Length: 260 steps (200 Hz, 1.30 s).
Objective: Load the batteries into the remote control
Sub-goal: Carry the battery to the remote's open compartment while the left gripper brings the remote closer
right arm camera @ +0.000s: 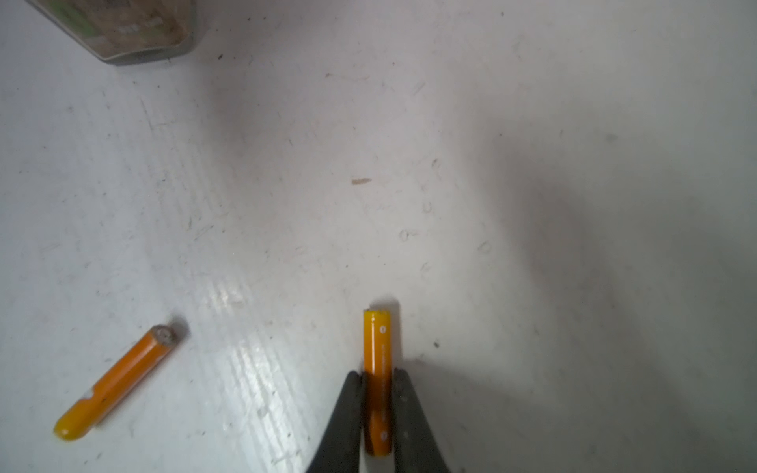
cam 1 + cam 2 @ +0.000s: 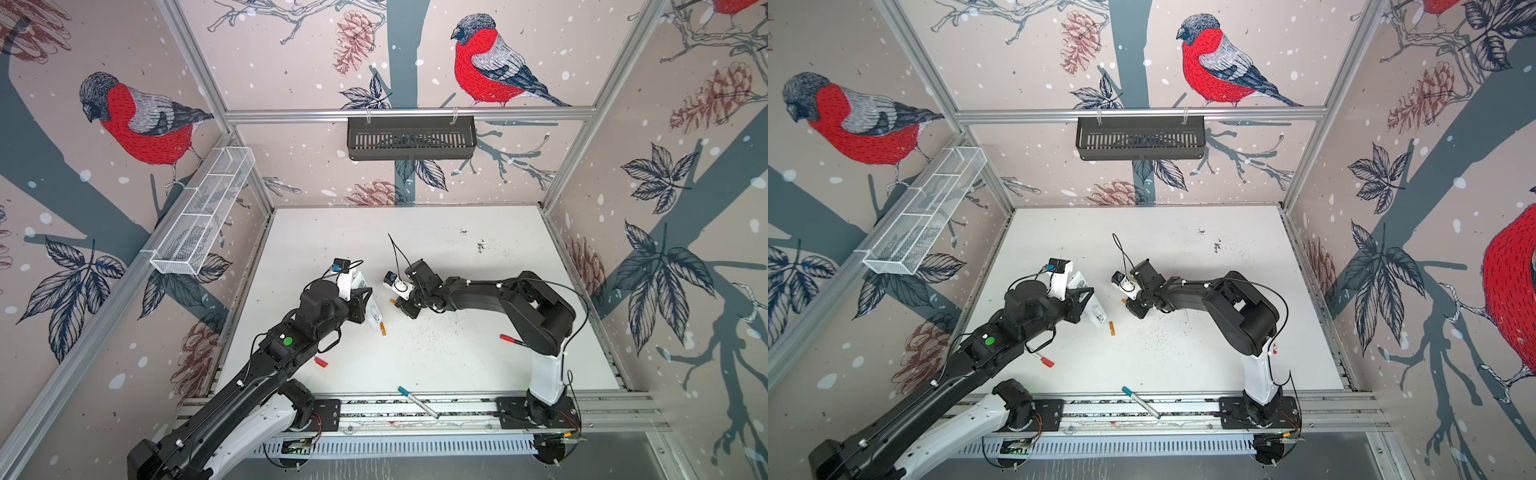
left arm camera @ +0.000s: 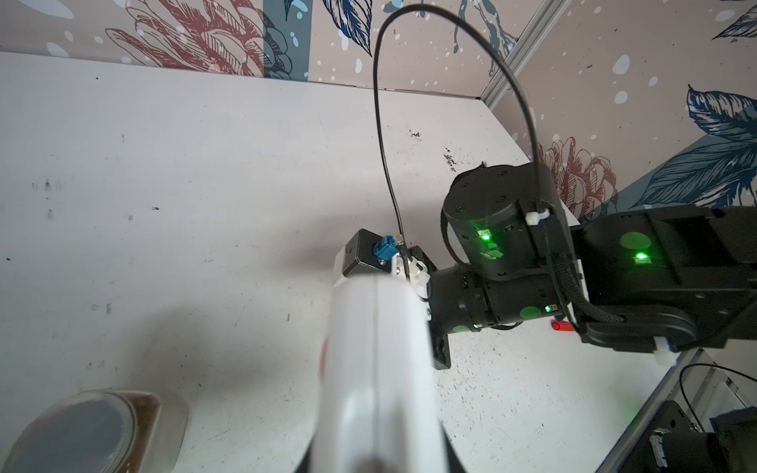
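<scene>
The right tool [image 1: 379, 374] grips one battery [image 1: 377, 344]; the second battery [image 1: 116, 383] lies on the bench [image 1: 491, 164]. The left tool [image 2: 368, 307] clamps the single remote control [image 2: 375, 312].

One orange battery [image 1: 377, 348] sits clamped in the right gripper [image 1: 377, 373], mid-bench [image 2: 457, 257]. The other battery [image 2: 382, 329] lies flat, nearer, just beside the white remote control [image 2: 372, 311], which is tilted at left with its labelled back showing.
</scene>
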Each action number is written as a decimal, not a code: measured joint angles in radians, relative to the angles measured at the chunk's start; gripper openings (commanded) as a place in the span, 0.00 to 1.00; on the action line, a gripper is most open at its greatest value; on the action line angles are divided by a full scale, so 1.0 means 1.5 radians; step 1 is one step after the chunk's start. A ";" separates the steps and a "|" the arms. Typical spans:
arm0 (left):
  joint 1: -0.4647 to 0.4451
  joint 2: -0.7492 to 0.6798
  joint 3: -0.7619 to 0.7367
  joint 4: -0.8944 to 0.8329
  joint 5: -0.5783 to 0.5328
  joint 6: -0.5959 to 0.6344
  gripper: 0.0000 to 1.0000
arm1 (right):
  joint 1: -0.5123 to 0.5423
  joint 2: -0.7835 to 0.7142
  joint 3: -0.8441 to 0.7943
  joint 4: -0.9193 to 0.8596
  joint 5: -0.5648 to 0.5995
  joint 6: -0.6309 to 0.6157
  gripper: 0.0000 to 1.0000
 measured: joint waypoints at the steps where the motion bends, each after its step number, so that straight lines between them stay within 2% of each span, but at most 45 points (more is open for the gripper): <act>1: 0.000 0.001 0.000 0.000 0.000 0.000 0.00 | 0.000 -0.002 -0.003 0.001 0.000 0.002 0.14; 34: 0.000 0.037 -0.013 0.024 0.005 -0.003 0.00 | 0.003 -0.052 -0.079 0.037 0.016 0.077 0.13; 66: 0.000 0.096 -0.029 0.079 0.039 -0.014 0.00 | 0.013 -0.113 -0.178 0.096 0.055 0.196 0.13; 101: 0.000 0.181 -0.033 0.146 0.078 -0.021 0.00 | 0.054 -0.166 -0.245 0.113 0.122 0.328 0.13; 132: 0.000 0.254 -0.030 0.204 0.115 -0.023 0.00 | 0.092 -0.205 -0.298 0.129 0.179 0.415 0.20; 189: 0.000 0.327 -0.019 0.265 0.158 -0.033 0.00 | 0.135 -0.231 -0.308 0.103 0.229 0.465 0.24; 226: 0.000 0.338 -0.023 0.269 0.158 -0.033 0.00 | 0.137 -0.233 -0.304 0.091 0.239 0.465 0.15; 260: 0.000 0.353 -0.022 0.268 0.158 -0.034 0.00 | 0.138 -0.232 -0.295 0.080 0.242 0.456 0.13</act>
